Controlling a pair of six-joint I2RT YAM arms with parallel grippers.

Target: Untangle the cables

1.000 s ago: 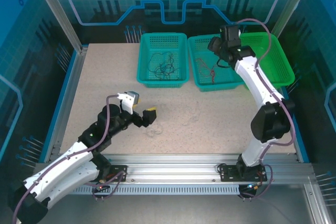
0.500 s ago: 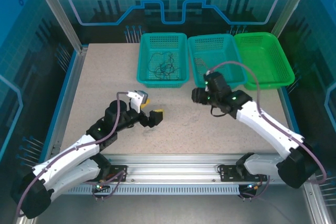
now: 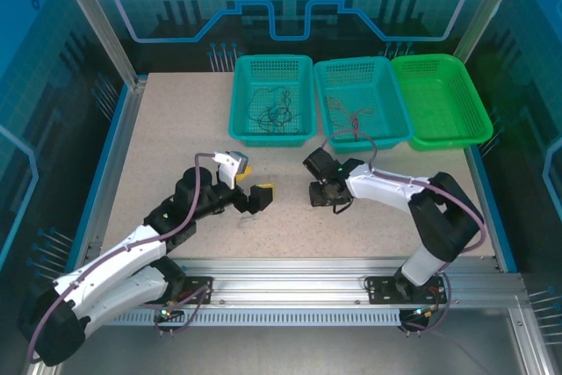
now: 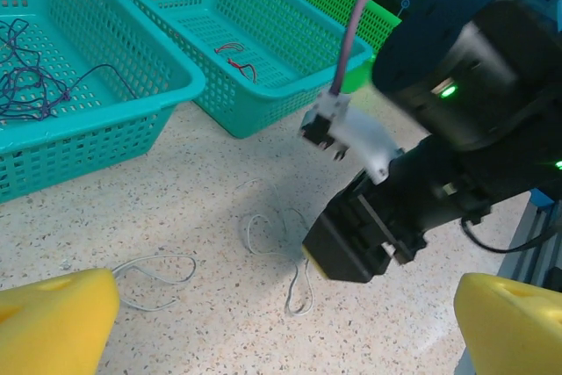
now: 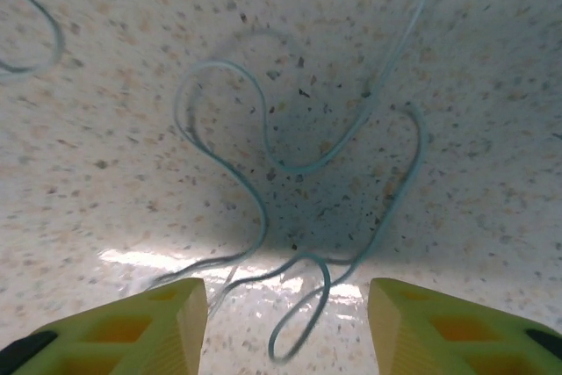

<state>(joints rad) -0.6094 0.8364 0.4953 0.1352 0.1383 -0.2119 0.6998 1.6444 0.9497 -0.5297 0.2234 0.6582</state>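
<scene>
White cable (image 5: 299, 169) under half-open right hand (image 5: 287, 300)

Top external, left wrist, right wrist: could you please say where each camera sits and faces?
Top external: above and behind the bases, looking down on the table, the baskets and both arms, left hand and right hand.
Left wrist: on the left arm, looking across the table toward the baskets; its yellow fingers at the bottom corners, the right hand ahead.
Right wrist: looking steeply down at the table; its yellow fingers at the bottom.
Shared: both wrist views show the white cable on the table.
</scene>
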